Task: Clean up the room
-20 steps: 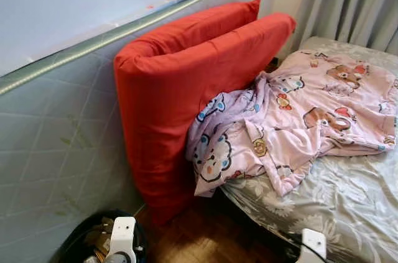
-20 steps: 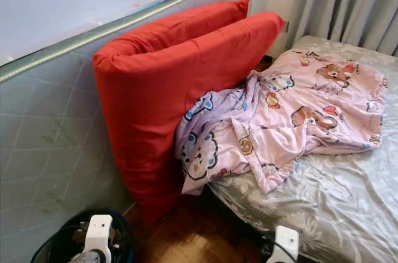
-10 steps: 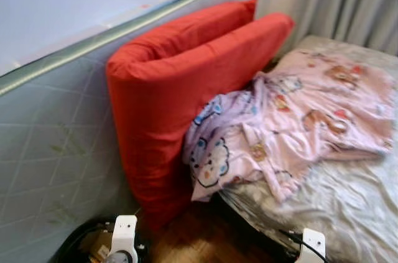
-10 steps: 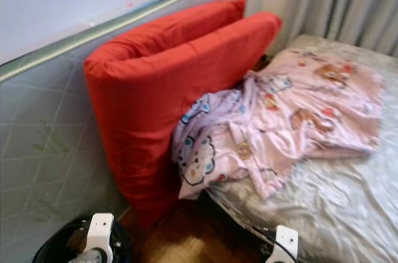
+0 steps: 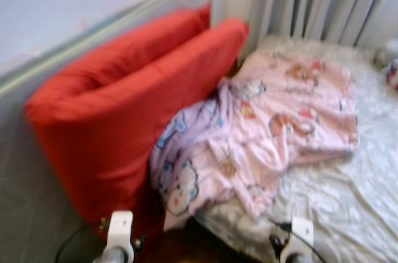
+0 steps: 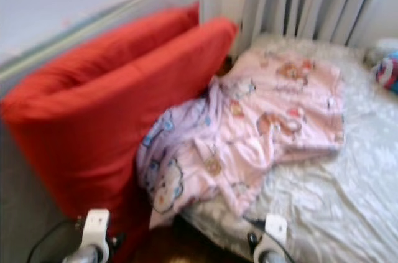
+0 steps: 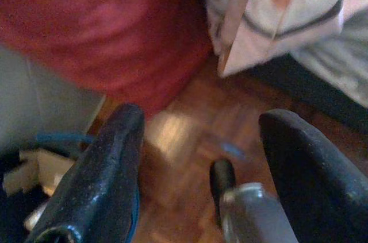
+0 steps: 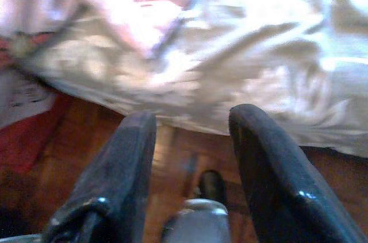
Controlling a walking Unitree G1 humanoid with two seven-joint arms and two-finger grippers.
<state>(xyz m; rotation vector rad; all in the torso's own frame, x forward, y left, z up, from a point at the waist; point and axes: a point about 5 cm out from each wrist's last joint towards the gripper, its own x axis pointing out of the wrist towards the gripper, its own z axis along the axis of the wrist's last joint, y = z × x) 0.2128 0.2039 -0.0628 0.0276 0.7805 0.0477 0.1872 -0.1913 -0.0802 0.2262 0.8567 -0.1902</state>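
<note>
Red cushion [image 5: 124, 107], plump and folded, leans at nine o'clock; I see the crumpled pink cartoon-print blanket [image 5: 261, 126] beside it on the bed [image 5: 348, 201]. Left end effector [image 7: 198, 157] and right end effector [image 8: 192, 157] hang released over wooden floor [image 7: 190, 122].

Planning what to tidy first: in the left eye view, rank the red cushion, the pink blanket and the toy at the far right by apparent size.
1. Red cushion and pink blanket: similar, too close to rank.
2. Toy: smallest, cut off by the frame and farther away.
</note>
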